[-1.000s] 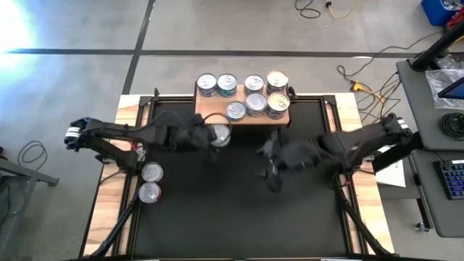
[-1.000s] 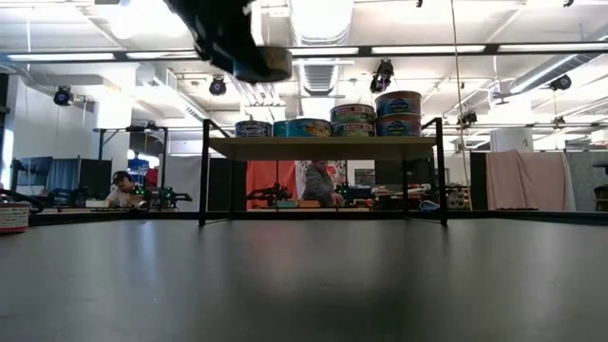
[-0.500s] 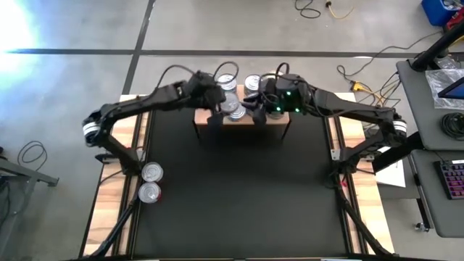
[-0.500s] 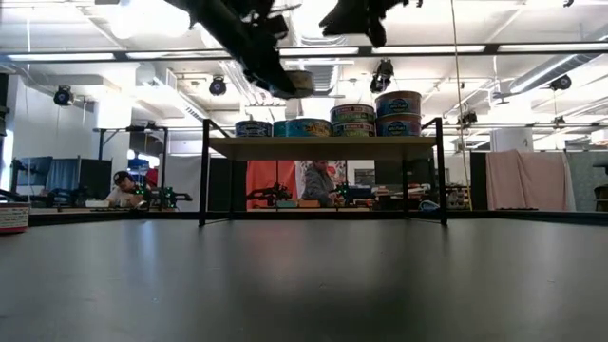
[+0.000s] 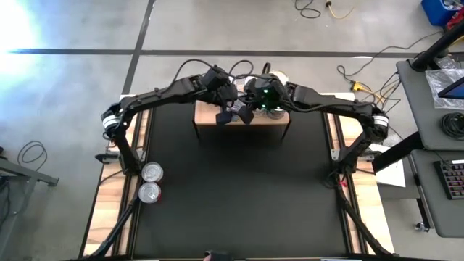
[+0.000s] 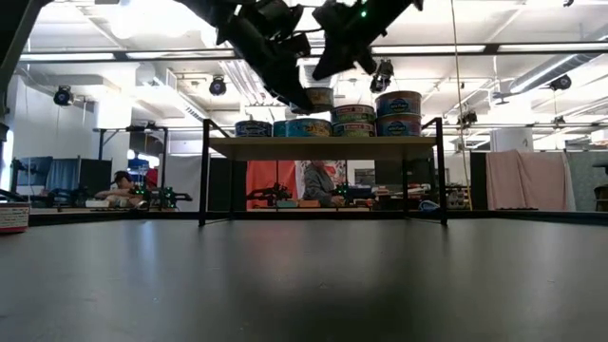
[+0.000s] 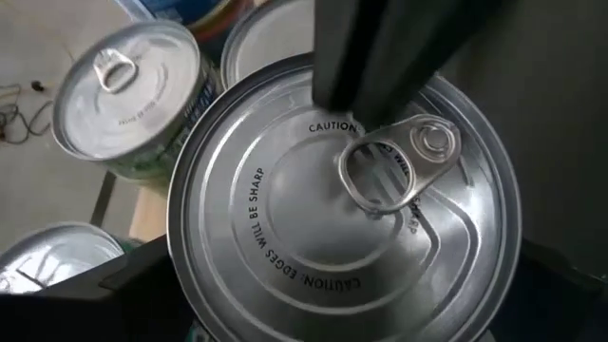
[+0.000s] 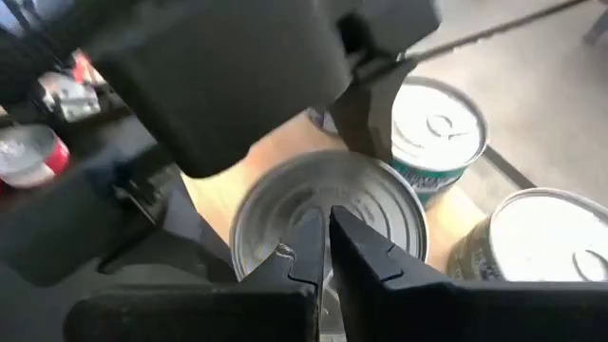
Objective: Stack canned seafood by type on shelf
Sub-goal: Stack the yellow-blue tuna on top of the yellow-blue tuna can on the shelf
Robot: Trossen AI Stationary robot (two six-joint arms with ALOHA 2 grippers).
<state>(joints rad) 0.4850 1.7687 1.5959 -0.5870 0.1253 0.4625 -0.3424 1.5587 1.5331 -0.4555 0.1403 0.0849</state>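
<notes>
A black mat (image 5: 232,196) with light wood edges covers the table; at its far edge stands the shelf (image 5: 206,114), a low light-wood top on thin black legs, seen from the low view (image 6: 323,145) as a plank carrying a row of tins; both arms reach over it and meet above its middle

The left gripper (image 5: 233,110) holds a silver-topped tin (image 7: 347,204) across its width, the fingers set wide around it; in the low view this tin (image 6: 316,98) sits on top of another tin in the row; the right gripper (image 5: 255,101) hangs just beside the left one, its fingers (image 8: 309,249) pressed together with nothing between them, their tips over the same tin's lid (image 8: 328,204), at the pull ring

More tins stand on the shelf around them, some stacked two high (image 6: 399,112); two tins (image 5: 151,182) stand apart on the mat's near left edge, one behind the other

Beyond the table lies a grey concrete floor with dark tape lines and loose cables (image 5: 359,76); a desk with a keyboard (image 5: 451,177) shows at the right; the low view looks into a large workshop with ceiling strip lights, benches and a person (image 6: 121,185) seated at the left, another partly visible under the shelf
</notes>
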